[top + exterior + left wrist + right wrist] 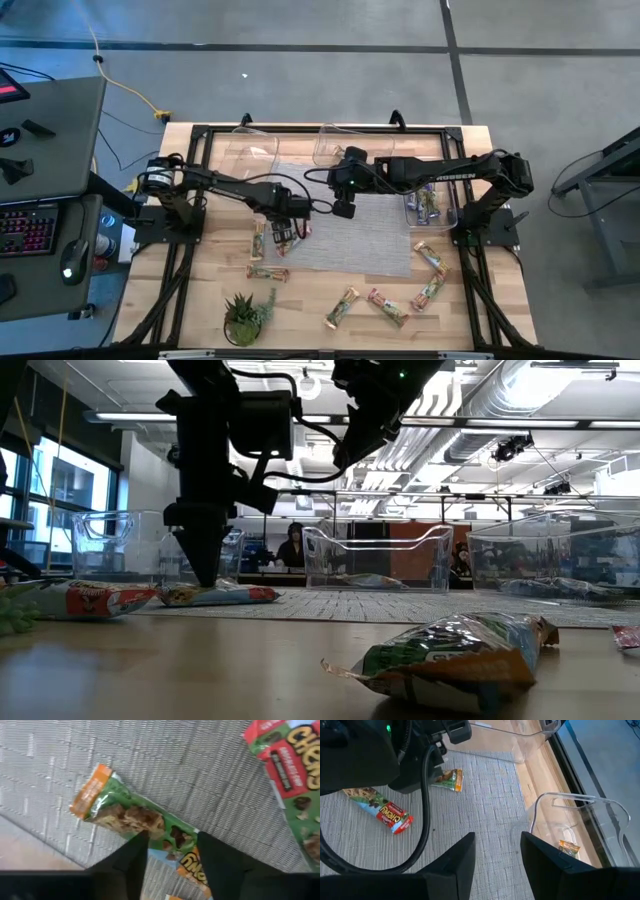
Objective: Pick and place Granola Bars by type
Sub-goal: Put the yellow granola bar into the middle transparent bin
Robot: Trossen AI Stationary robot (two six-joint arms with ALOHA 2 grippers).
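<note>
Left gripper sits low over the grey mat, left of centre in the overhead frame, its fingers straddling a green-orange bar and not yet pinched shut on it. Light, flat and crinkly, the wrapper looks slippery, so a grip across the firm middle should hold best. A red bar lies close alongside, leaving little room there. Right gripper hovers open and empty over the mat's centre, near the clear tubs along the top edge.
</note>
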